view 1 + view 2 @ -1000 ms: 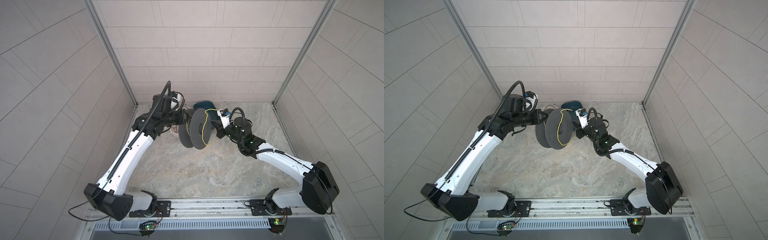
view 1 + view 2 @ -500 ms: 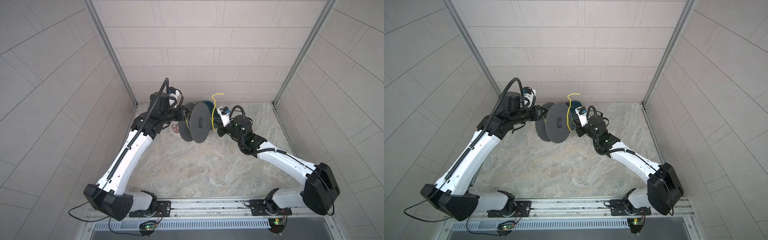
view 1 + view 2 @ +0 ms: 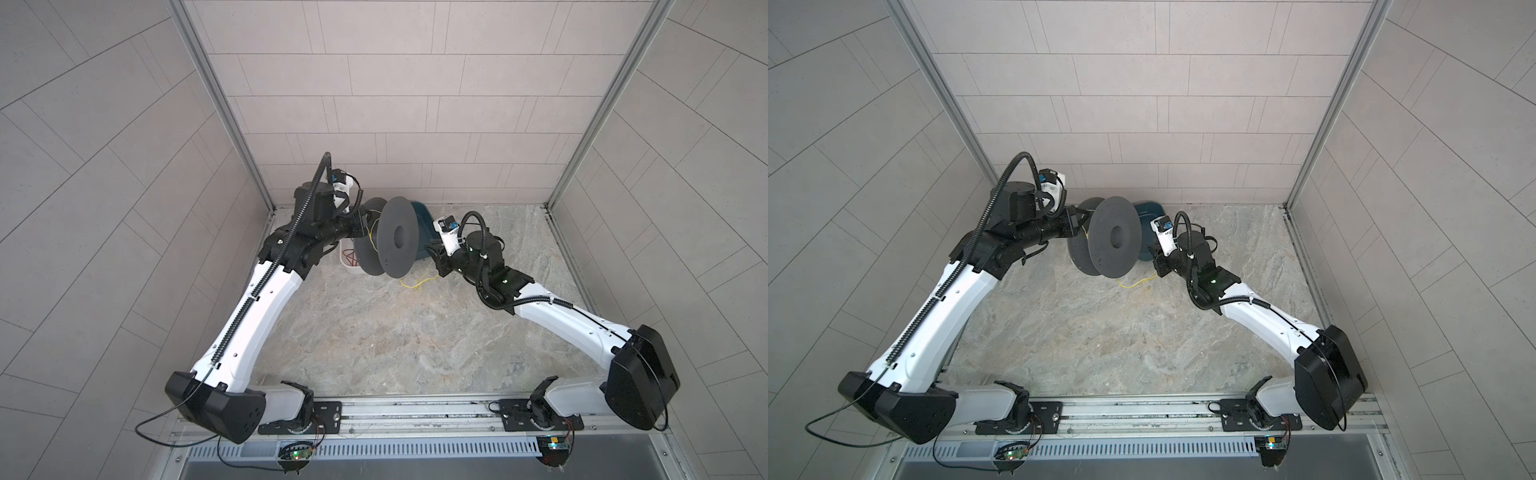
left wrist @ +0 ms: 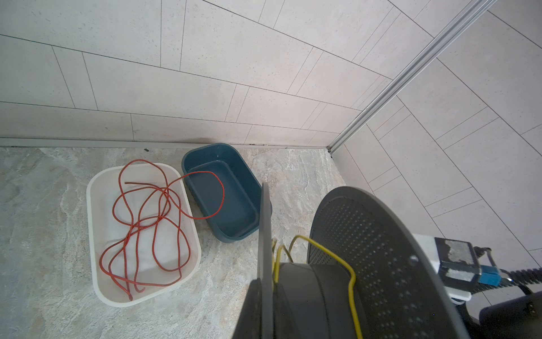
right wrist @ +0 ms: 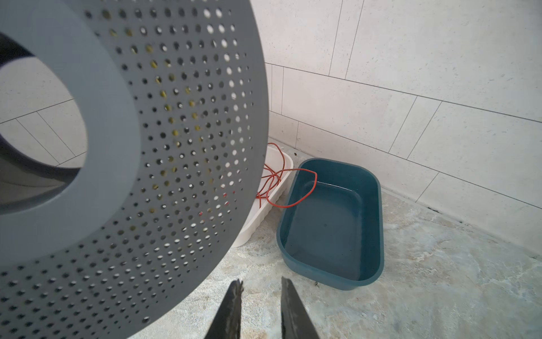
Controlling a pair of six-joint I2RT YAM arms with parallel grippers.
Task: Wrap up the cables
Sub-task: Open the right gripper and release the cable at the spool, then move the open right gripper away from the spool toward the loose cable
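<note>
The dark grey perforated spool hangs above the table, on edge. My left gripper is shut on its left flange. The yellow cable runs loosely over the spool's core between the flanges. Its free end lies on the table below the spool. My right gripper stands open just right of the spool's outer flange, low over the table, with nothing between its fingers.
A white tray holding a loose red cable sits by the back wall, behind the spool. A dark blue bin stands beside it, and a loop of the red cable hangs into it. Walls close in the back and both sides.
My right gripper has opened and let go of the yellow cable's end, which it had lifted over the spool. The end has dropped to the table. The spool has turned and shifted back.
</note>
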